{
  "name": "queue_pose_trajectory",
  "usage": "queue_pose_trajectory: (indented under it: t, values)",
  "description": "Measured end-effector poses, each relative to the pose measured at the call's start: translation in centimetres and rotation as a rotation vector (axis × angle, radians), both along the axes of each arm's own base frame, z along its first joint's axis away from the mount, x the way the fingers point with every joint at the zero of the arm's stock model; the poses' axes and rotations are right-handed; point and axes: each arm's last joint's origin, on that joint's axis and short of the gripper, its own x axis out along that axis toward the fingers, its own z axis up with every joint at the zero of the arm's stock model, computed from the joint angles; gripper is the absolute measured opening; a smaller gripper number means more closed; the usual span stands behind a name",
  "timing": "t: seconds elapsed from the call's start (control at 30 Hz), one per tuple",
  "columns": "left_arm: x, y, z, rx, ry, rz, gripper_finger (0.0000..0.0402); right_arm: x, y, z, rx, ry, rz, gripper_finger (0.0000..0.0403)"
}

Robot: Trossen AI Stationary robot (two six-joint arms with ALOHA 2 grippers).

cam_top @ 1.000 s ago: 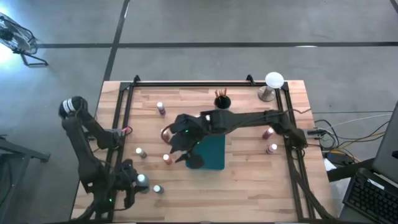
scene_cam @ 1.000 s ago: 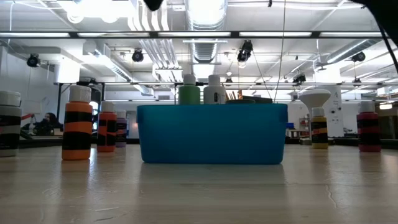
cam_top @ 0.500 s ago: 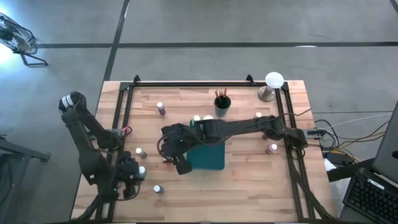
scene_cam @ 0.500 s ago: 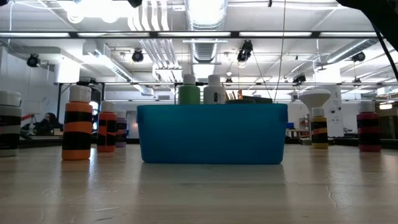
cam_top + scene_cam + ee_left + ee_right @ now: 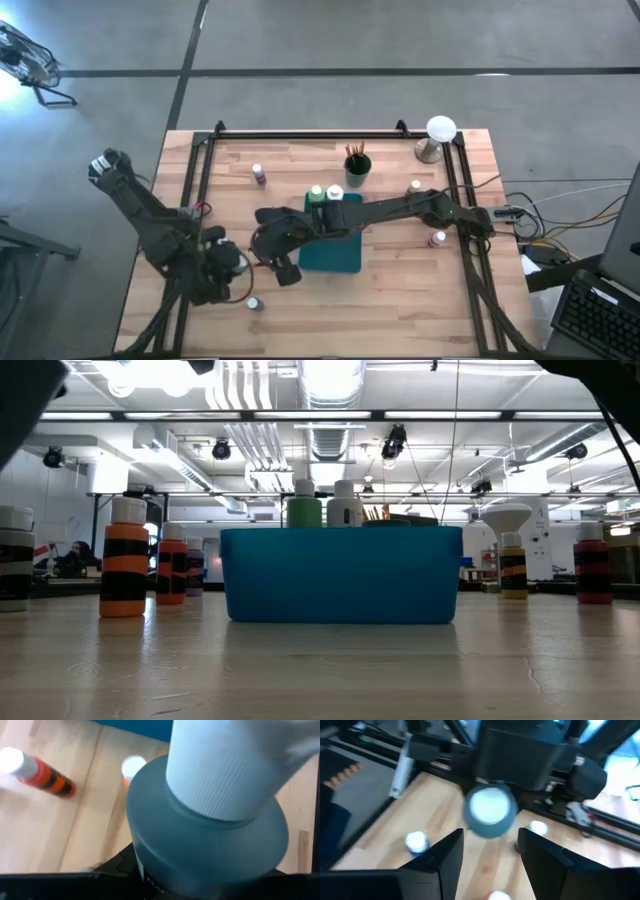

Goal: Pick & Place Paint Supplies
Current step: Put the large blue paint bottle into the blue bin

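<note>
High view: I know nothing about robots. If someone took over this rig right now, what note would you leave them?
Left hand: shut on a grey bottle, near the table's front left.
Right hand: open, empty, beside the teal tray.
Done: green bottle and a white-capped bottle stand at the tray's far end.
Left: loose bottles on the table, such as the purple bottle, the front bottle and the right-side bottle; the brushes stand in a dark cup.

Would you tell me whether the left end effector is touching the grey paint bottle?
Touching. In the left wrist view the grey paint bottle sits clamped in the left end effector, filling the picture.
</note>
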Motion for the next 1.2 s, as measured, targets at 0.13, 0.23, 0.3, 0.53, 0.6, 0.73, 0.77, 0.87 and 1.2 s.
queue_pose_trajectory:
  t: [0.13,0.23,0.3,0.53,0.6,0.73,0.77,0.87,1.2]
  values:
    - [1.1,0.9,0.5,0.013,0.019,-0.029,0.0162,0.0,-0.1,0.0,-0.029,-0.006,-0.027,0.0174]
    - [1.6,1.6,0.5,0.01,0.042,-0.04,0.0162,0.0,-0.1,-0.1,-0.036,0.005,-0.033,0.0174]
    - [1.9,2.0,0.5,0.011,0.052,-0.045,0.0162,0.0,-0.1,-0.1,-0.036,0.006,-0.034,0.0179]
    - [2.6,2.6,0.6,0.013,0.055,-0.074,0.0162,-0.1,0.1,-0.1,-0.039,0.004,-0.035,0.0197]
    - [2.8,2.8,0.7,0.015,0.052,-0.076,0.0162,-0.1,0.1,-0.1,-0.039,0.004,-0.035,0.0199]
    - [3.0,2.8,0.8,0.014,0.034,-0.098,0.0162,-0.1,0.0,-0.1,-0.039,0.003,-0.035,0.019]
    - [3.1,2.7,0.8,0.012,0.023,-0.107,0.0162,-0.1,0.1,-0.1,-0.04,0.003,-0.034,0.0186]
    - [3.2,2.6,0.9,0.008,0.009,-0.117,0.0162,0.0,0.1,-0.2,-0.044,0.004,-0.03,0.0173]
    - [3.3,2.7,0.8,0.003,0.023,-0.112,0.0162,-0.1,0.0,-0.5,-0.077,0.019,-0.04,0.0123]
